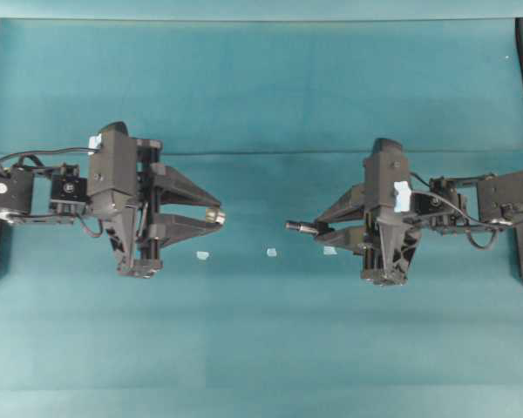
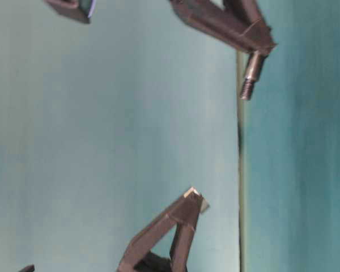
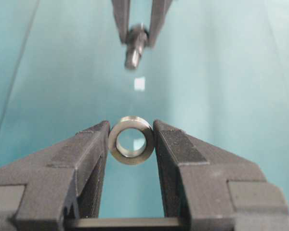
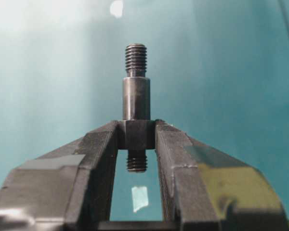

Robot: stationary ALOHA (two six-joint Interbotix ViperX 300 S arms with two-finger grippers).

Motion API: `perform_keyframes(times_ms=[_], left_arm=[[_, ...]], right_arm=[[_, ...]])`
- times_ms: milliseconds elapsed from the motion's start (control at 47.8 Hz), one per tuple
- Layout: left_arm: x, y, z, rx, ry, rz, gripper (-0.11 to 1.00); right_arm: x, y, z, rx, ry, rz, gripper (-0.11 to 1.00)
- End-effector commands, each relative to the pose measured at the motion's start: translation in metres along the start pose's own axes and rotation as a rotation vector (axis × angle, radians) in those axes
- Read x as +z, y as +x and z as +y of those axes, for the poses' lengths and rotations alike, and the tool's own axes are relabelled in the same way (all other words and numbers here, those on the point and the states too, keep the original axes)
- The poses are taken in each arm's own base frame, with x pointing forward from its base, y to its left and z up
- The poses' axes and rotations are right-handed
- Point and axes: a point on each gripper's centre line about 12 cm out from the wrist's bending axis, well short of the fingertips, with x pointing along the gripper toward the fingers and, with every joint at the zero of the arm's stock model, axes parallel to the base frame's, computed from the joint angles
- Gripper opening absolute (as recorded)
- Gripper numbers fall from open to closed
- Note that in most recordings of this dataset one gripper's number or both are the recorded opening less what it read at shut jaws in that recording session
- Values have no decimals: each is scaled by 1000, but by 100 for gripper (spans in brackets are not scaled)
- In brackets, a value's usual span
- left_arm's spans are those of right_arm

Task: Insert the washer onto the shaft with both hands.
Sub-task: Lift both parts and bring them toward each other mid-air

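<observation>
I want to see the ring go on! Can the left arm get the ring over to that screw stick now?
Probably yes. The left tool grips the washer, hole facing the shaft in the right tool. Only open air lies between them.

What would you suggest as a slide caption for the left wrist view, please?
Left tool grips the washer edge-on, its hole facing the shaft held by the right tool opposite.

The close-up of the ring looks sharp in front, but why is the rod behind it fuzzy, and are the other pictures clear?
Left wrist view: the washer is in focus, the shaft beyond it blurred. Right wrist view: the shaft is crisp, with glare at the top. Table-level view: soft throughout and turned sideways. Overhead view: evenly lit, little shadow.
</observation>
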Motion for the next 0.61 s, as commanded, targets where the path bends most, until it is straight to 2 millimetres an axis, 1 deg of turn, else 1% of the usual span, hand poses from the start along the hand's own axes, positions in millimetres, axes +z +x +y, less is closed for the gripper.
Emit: perform_keyframes(times_ms=[0,272,461,586], left_arm=[[12,7,-2,-6,1,-44,37],[13,26,-5,-13,3,-32,37],[14,33,-6,-18,-1,-50,37],[8,35,-7,-23,-37,-58,37]], right_arm=[[6,0,3,12,7,-53,0],[8,1,6,21,20,-86,0],[5,7,14,49,54,-123,0],[-1,13,16,57,76,-129,0]])
